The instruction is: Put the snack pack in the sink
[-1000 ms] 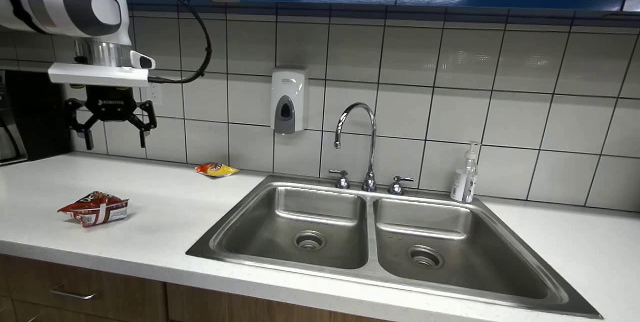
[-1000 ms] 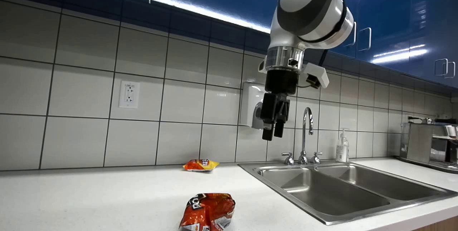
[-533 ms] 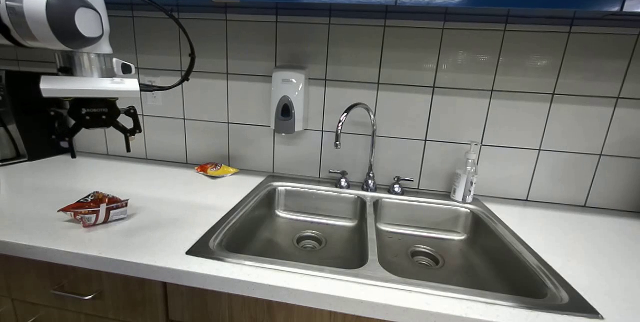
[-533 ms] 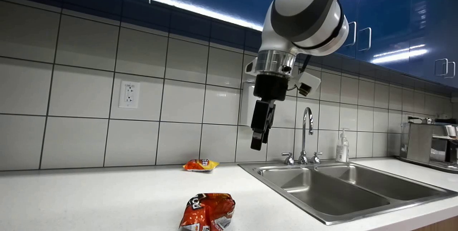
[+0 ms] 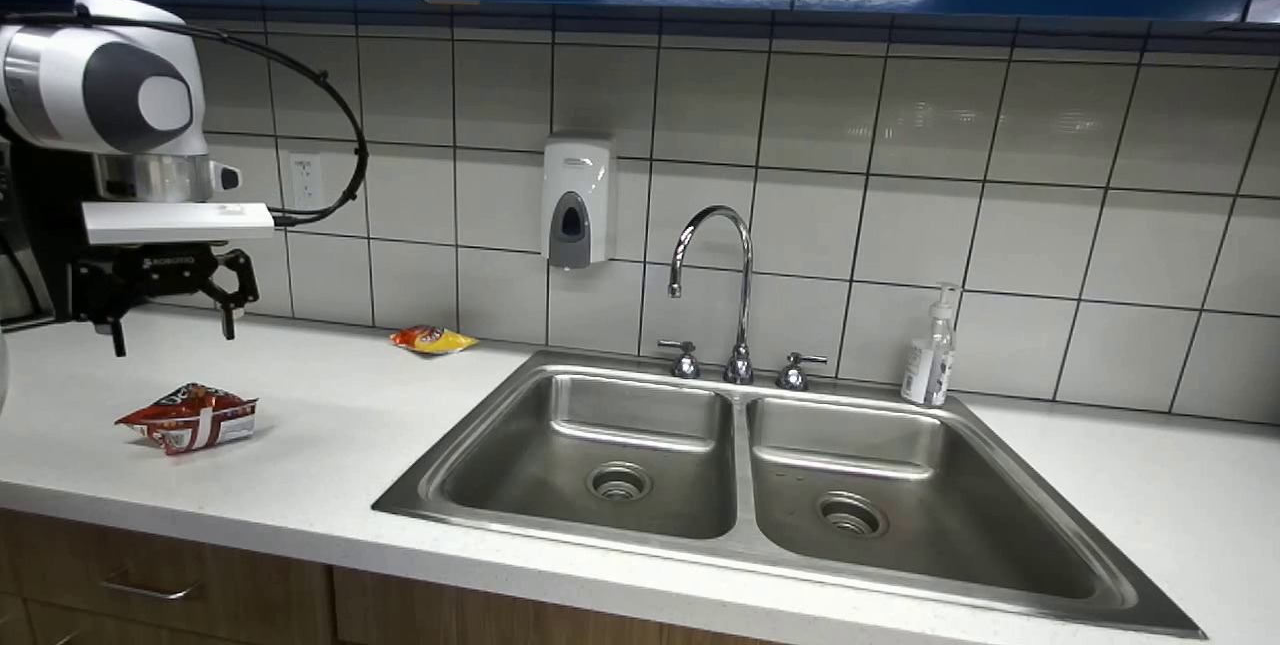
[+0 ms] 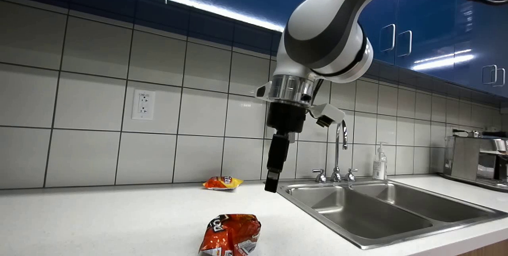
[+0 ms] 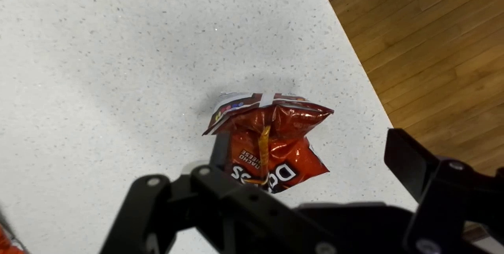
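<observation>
The snack pack is a dark red crinkly packet with white markings. It lies on the white counter in both exterior views [image 5: 195,417] [image 6: 232,234] and in the wrist view [image 7: 271,122]. My gripper [image 5: 174,333] is open and empty above the counter, higher than the pack and apart from it. It also shows side-on in an exterior view [image 6: 272,182]. In the wrist view my gripper's fingers [image 7: 315,155] are wide apart, and the left finger covers part of the pack's edge. The steel double-basin sink [image 5: 742,470] is to the right of the pack and holds nothing visible.
A small yellow-and-red packet [image 5: 432,339] lies near the tiled wall. A chrome gooseneck faucet [image 5: 745,295] and a pump bottle [image 5: 930,360] stand at the sink's back. A soap dispenser [image 5: 580,203] hangs on the wall. The counter's front edge [image 7: 354,51] is near the pack.
My gripper has moved down and to the left in both exterior views, closer to the snack pack. It has stayed open. The snack pack and the yellow-and-red packet have not moved.
</observation>
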Robot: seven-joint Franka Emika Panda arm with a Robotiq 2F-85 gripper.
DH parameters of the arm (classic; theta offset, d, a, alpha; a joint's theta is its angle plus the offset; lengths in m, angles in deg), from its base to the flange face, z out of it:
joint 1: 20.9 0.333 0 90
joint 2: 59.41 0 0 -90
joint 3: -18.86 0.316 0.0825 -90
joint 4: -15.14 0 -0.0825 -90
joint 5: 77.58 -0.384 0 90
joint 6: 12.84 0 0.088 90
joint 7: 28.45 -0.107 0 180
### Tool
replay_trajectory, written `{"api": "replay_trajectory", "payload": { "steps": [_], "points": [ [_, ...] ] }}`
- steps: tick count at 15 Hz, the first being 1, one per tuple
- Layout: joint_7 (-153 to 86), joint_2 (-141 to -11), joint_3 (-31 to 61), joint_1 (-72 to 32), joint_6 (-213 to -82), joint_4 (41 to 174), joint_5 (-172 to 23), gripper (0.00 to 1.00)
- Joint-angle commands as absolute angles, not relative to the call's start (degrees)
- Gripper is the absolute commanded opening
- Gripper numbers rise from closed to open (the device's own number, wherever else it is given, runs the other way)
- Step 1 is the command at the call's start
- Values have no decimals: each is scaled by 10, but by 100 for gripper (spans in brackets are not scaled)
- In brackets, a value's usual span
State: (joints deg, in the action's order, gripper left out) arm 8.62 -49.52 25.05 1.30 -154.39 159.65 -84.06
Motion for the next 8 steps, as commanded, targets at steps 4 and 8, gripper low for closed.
{"api": "replay_trajectory", "payload": {
  "steps": [4, 8],
  "points": [
    [160, -550, 280, 4, -1581, 1574, -872, 100],
    [158, -591, 294, -4, -1606, 1555, -864, 100]
  ]
}}
